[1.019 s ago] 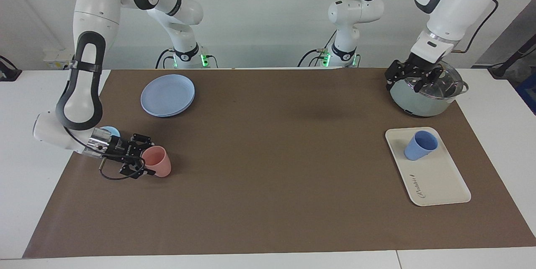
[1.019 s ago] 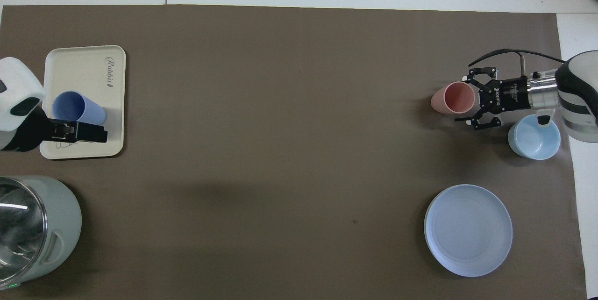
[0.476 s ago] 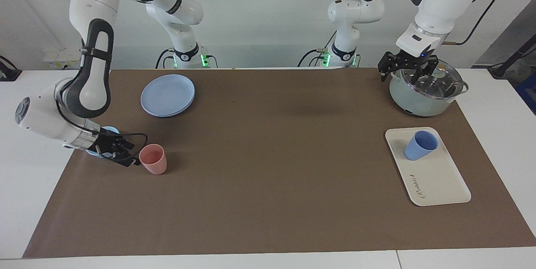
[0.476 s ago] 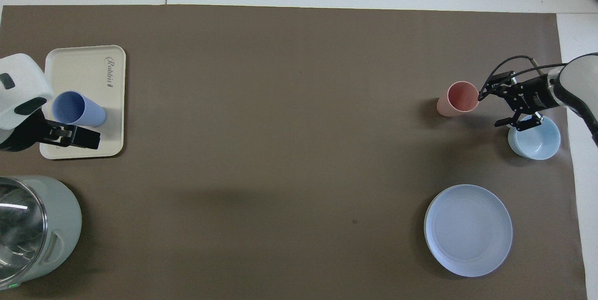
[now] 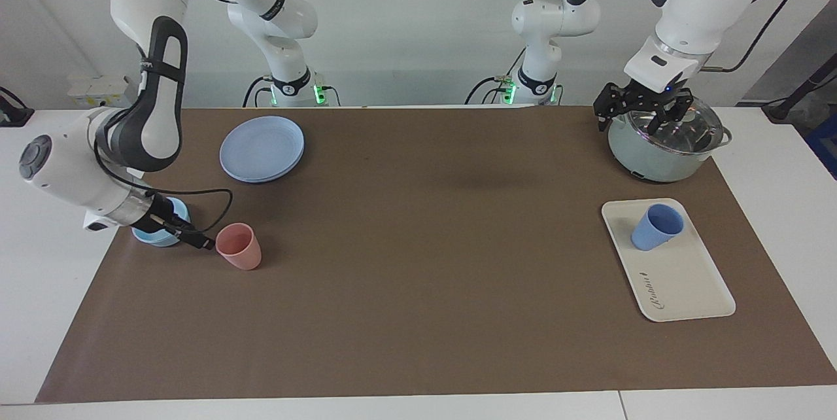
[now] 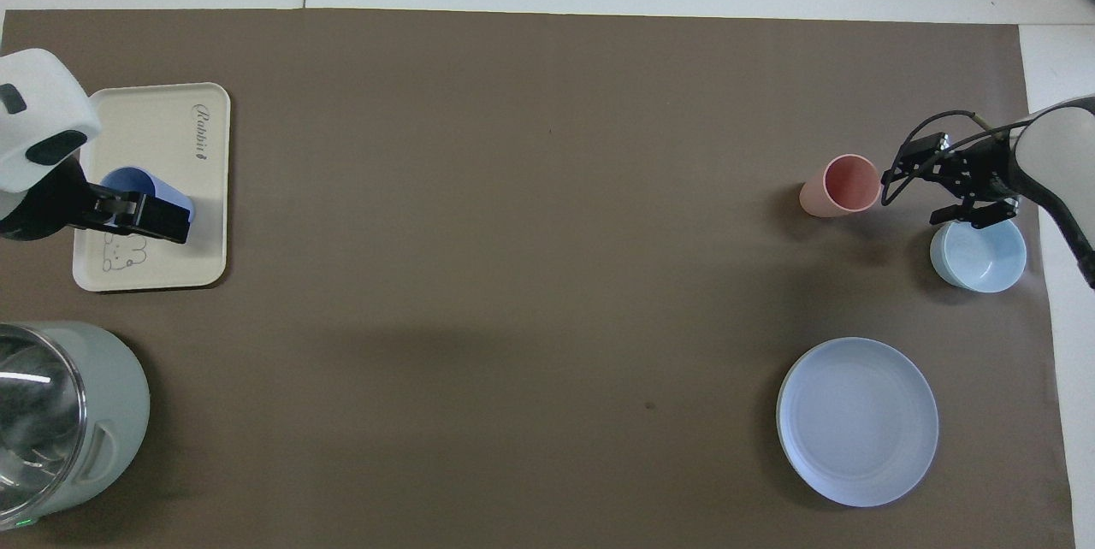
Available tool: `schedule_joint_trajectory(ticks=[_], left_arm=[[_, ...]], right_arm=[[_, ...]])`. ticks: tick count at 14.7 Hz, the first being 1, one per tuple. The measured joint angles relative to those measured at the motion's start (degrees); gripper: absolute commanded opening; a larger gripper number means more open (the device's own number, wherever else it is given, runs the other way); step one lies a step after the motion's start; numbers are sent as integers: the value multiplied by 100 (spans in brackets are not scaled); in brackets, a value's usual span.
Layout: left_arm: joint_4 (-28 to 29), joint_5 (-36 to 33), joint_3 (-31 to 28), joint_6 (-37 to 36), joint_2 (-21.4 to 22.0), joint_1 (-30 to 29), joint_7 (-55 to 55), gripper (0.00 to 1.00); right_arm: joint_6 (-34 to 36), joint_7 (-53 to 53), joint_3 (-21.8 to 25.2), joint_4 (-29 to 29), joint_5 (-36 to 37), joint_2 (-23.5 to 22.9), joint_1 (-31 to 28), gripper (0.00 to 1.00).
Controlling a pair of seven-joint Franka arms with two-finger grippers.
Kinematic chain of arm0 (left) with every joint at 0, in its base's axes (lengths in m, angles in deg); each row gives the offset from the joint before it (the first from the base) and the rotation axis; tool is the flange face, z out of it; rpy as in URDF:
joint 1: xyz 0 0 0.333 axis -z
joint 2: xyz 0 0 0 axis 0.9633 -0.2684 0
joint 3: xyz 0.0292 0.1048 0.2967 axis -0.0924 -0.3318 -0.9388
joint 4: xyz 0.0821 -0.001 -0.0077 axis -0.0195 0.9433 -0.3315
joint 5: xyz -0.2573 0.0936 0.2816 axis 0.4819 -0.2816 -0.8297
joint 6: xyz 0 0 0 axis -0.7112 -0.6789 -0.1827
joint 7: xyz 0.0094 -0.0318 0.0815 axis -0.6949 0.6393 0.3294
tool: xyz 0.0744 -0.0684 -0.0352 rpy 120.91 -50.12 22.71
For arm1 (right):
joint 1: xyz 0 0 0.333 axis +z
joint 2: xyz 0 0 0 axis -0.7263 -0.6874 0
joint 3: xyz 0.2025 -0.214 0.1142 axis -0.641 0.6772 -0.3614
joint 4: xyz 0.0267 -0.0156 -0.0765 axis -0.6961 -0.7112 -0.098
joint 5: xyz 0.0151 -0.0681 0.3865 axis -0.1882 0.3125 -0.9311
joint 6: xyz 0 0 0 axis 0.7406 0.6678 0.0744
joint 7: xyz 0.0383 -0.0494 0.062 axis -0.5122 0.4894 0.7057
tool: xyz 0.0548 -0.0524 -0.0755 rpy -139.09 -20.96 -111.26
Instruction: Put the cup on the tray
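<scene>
Periwinkle cup [image 5: 656, 227] on tray [image 5: 680, 282]; overhead, left gripper [image 6: 145, 218] half hides it.

One word can be read — "Rabbit", in dark cursive script, on the cream tray [image 6: 205, 215]; it sits on the tray's bare end, away from the blue cup [image 5: 656, 226] that stands on the same tray; a small mark follows the last letter — too small to tell what it is; no other text, number or sign is legible.
</scene>
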Motion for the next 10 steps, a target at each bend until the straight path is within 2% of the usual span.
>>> schedule_joint_trajectory(ticks=[6,10], left_arm=[[-4,10,-54,-1,0,1,32,100],[-11,37,-90,-1,34,-1,34,100]], right_arm=[[44,846,-29,-2,874,613,228,100],[436,1285,-54,-8,1259,1013,838,100]])
